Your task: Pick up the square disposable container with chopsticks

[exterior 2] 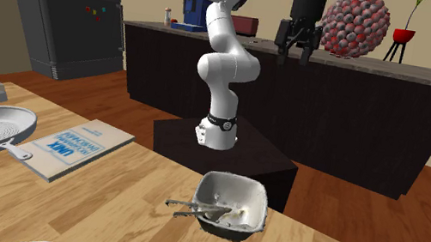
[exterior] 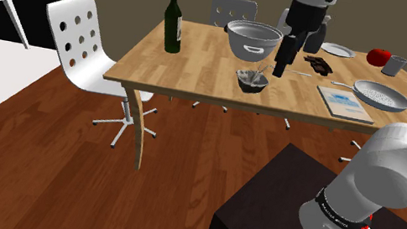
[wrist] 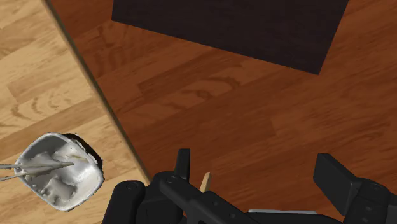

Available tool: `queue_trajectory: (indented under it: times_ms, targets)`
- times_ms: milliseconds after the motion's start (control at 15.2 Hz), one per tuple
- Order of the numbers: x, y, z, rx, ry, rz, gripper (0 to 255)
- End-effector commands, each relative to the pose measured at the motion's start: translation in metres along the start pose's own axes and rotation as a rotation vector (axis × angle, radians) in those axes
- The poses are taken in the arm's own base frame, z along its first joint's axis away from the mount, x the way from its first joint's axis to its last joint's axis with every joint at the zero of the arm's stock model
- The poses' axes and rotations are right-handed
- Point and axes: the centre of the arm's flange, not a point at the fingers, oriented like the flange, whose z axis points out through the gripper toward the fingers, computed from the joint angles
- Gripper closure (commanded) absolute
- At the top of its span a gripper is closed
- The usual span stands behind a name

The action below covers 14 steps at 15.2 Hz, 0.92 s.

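The square container is a whitish dish with a dark outside and chopsticks lying across its soiled inside. It sits on the wooden table close to the near edge. The container is alone on its stretch of tabletop. My black gripper hangs well above the table edge, slightly toward the shoulder view's right of the container. In the wrist view the gripper is open over the floor, and the container lies off to one side beyond the left finger. Nothing is between the fingers.
On the table stand a dark bottle, a metal pot, a frying pan, a book, a plate and a mug. A white chair stands at the table's left end. The dark stand is near me.
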Motion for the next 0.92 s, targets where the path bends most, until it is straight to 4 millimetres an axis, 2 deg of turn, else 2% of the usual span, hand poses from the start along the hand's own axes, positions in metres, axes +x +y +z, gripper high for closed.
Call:
queue_trajectory:
  times_ms: [0, 396, 858]
  targets:
    - [0.000, 0.000, 0.000, 0.000, 0.000, 0.000, 0]
    - [0.019, 0.058, 0.046, -0.023, 0.007, -0.150, 0]
    - [0.051, 0.123, 0.097, -0.050, 0.015, -0.326, 0]
